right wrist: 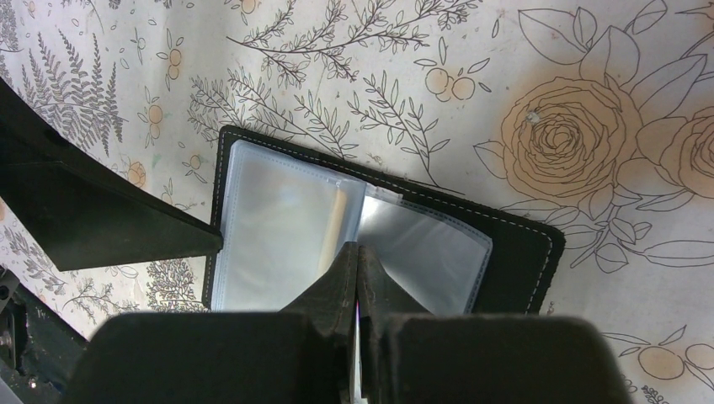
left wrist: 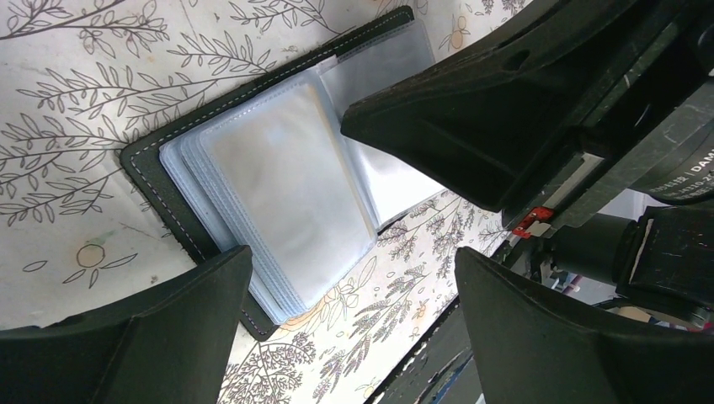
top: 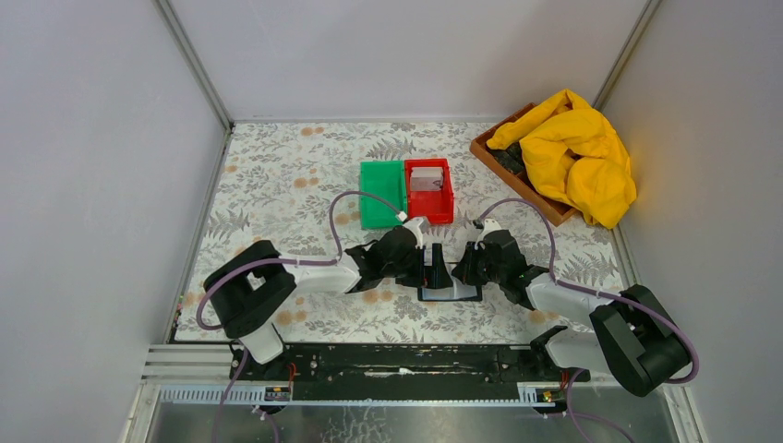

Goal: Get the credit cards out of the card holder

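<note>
Card holder [right wrist: 269, 236] lies open on desk [right wrist: 421, 84], toward 6 o'clock, between the arms. Left tool [left wrist: 352, 278] released, jaws wide above it. Right tool [right wrist: 358, 251] clenched, pressed at its centre fold.

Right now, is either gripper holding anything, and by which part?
Left gripper open, holding nothing. Right gripper shut at the middle fold of the card holder; can't tell if it pinches a sleeve.
</note>
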Tool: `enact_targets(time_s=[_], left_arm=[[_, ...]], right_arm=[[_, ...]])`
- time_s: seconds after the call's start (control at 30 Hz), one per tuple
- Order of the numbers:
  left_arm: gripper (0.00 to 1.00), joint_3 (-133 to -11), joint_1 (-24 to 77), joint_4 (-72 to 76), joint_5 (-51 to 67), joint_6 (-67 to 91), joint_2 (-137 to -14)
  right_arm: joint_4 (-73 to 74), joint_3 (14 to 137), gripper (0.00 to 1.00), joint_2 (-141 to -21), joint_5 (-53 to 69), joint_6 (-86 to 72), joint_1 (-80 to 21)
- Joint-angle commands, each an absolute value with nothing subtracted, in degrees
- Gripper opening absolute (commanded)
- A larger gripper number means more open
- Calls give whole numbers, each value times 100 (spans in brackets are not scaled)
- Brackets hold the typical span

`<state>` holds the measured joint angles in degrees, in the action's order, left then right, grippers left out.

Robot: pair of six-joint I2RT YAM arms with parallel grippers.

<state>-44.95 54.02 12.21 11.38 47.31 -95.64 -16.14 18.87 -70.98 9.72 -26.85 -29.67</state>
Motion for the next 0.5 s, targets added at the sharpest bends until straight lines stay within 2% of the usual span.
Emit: enact_targets(time_s=[0.0,0.47], left_arm=[[98,-4667,5444,1580,1269,4813,-9662],[98,-4928,5443,1592,1364,4869,-9912]], right_arm=[[-1791,2064,0,-7135,1046,-2698,-2949],[-1811,2074,0,-7200,1107,-2716,-2949]])
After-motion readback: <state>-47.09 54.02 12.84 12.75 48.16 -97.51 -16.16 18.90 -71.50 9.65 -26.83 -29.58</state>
